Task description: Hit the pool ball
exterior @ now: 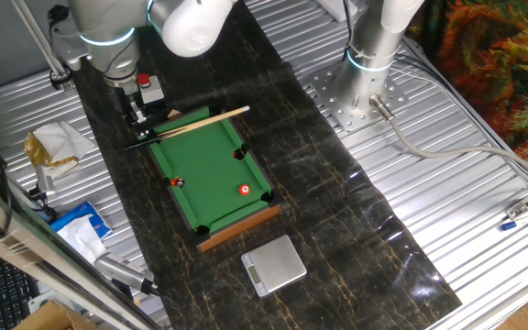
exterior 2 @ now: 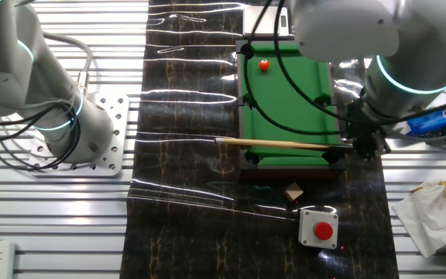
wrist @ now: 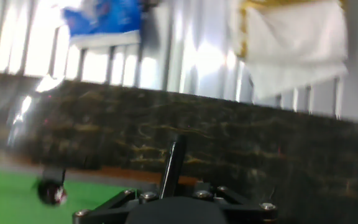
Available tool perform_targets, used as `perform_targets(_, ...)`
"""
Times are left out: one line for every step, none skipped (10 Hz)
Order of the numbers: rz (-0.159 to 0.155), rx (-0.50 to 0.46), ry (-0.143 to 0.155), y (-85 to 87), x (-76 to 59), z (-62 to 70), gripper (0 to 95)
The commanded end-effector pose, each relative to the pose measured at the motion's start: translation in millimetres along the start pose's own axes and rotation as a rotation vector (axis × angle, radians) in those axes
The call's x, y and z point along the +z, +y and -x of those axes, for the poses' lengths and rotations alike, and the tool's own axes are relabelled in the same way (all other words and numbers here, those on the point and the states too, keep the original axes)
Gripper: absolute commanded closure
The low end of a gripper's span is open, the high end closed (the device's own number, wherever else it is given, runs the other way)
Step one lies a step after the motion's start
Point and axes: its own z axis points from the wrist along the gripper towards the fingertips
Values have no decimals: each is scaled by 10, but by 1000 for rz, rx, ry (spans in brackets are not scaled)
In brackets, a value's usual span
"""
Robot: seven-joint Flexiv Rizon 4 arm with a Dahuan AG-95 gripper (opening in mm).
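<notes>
The pool ball (exterior: 245,190), tiny, glossy red with a white spot, lies on the green mini pool table (exterior: 211,156) near a corner pocket; it also shows in the other fixed view (exterior 2: 264,66). A darker blackish-red ball (exterior: 177,181) lies near the opposite long rail and appears blurred in the hand view (wrist: 51,191). My gripper (exterior: 138,119) is shut on the dark butt of a wooden cue stick (exterior: 200,121), which lies across the table's end farthest from the pool ball. The cue (exterior 2: 285,143) is well apart from the pool ball. In the hand view the cue butt (wrist: 173,165) rises between the jaws.
A red button box (exterior: 151,87) stands behind the gripper. A silver scale (exterior: 274,265) lies in front of the pool table. Crumpled paper (exterior: 53,145) and a blue packet (exterior: 76,229) lie to the left. A second arm's base (exterior: 365,92) stands at the back right.
</notes>
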Motion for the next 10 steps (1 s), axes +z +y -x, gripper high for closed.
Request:
perform_targets(105,-1451,-72,-14,-139,54,950)
perform_targets(99,-1601,-90,-14,-153,57,950)
perform_targets(93,-1862,-124,-11,-199,72,950)
perform_targets(91,-1991,-135,-9,-229,86,950)
perform_targets(103,-2192,-141,-4,-286,112,950)
perform_targets(128,-2277,-147,-1,-312,114,760)
perform_targets(152,-2331,-153,0,-323,114,760)
perform_targets(151,-2333,-150,2,-335,106,760)
perform_targets(152,-2332,-150,4,-336,112,760)
perform_targets(157,-2332,-132,7,-346,135,950)
